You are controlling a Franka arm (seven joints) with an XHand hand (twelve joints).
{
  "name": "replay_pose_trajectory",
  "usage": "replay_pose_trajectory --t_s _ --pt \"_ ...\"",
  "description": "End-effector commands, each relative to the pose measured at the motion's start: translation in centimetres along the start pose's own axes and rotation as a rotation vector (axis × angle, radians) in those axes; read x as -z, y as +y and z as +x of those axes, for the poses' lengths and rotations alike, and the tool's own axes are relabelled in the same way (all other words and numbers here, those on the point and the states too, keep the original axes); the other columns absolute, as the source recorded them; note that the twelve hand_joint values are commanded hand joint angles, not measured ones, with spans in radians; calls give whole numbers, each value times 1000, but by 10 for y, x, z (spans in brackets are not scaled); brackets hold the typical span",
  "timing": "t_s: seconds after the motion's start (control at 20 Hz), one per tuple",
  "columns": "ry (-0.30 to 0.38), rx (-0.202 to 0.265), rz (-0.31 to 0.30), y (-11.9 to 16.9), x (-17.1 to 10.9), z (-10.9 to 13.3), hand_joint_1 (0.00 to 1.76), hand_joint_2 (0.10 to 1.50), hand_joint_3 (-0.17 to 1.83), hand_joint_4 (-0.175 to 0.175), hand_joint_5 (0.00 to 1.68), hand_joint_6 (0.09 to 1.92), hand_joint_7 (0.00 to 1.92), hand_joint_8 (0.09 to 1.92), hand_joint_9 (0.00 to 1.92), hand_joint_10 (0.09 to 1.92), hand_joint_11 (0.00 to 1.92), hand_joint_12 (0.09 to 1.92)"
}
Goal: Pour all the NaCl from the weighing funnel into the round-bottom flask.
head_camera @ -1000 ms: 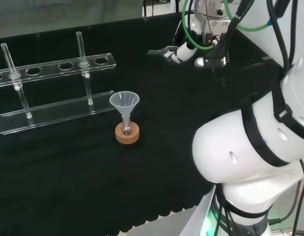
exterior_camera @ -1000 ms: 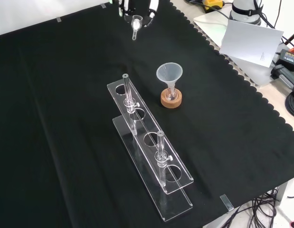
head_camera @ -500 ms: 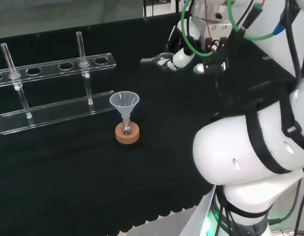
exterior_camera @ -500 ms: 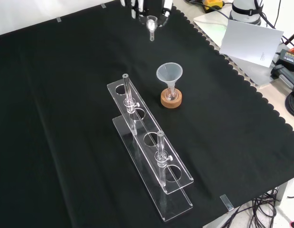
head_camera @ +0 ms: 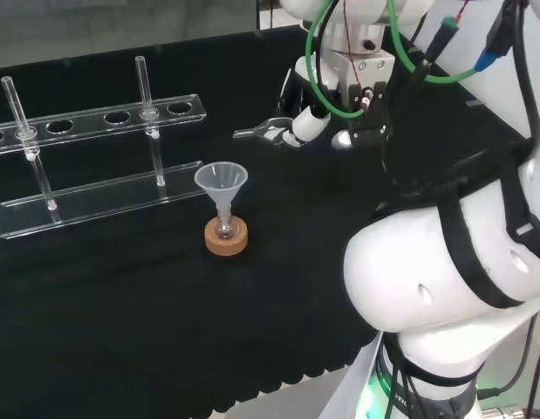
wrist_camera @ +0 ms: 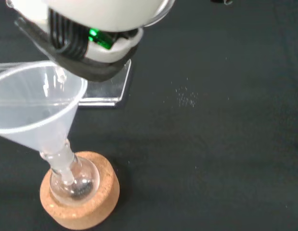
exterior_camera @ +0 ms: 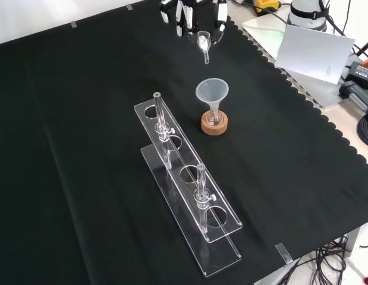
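- Black cloth (exterior_camera: 82,148) covers the bench, its scalloped edge running down the right of the front view.
- Nearest the front camera, a clear rack (exterior_camera: 189,196) holds 2 upright glass tubes; its far holes are hard to make out against the cloth.
- Behind it, a small round flask (exterior_camera: 214,120) sits in a cork ring (exterior_camera: 214,125), with a clear funnel (exterior_camera: 211,92) standing in its neck.
- What the flask holds cannot be told.
- Farther back, the hand (exterior_camera: 192,15), cut off by the front view's top edge, has its fingers curled round a clear weighing scoop (exterior_camera: 204,44), spout hanging down, above and just behind the funnel, not touching it.
- Whether the scoop carries any salt cannot be told.
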State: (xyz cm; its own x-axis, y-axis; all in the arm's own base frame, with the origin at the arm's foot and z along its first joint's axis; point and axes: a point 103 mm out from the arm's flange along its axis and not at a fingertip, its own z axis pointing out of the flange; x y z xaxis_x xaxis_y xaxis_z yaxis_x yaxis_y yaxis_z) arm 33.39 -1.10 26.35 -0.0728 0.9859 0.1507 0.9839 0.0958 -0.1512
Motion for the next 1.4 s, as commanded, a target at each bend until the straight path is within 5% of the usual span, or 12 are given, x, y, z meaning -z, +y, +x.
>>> replay_pose_trajectory --t_s 0.05,0.65,1.4 --pt "-45 -17 43 6 -16 -2 1147 644 550 175 1547 87 1632 87 1036 168 0 1420" --pt "-173 21 102 26 -14 1 1149 641 553 175 1549 87 1636 87 1039 168 0 1417" --pt "-296 138 149 42 4 7 1149 637 560 175 1551 87 1640 87 1040 168 0 1416"
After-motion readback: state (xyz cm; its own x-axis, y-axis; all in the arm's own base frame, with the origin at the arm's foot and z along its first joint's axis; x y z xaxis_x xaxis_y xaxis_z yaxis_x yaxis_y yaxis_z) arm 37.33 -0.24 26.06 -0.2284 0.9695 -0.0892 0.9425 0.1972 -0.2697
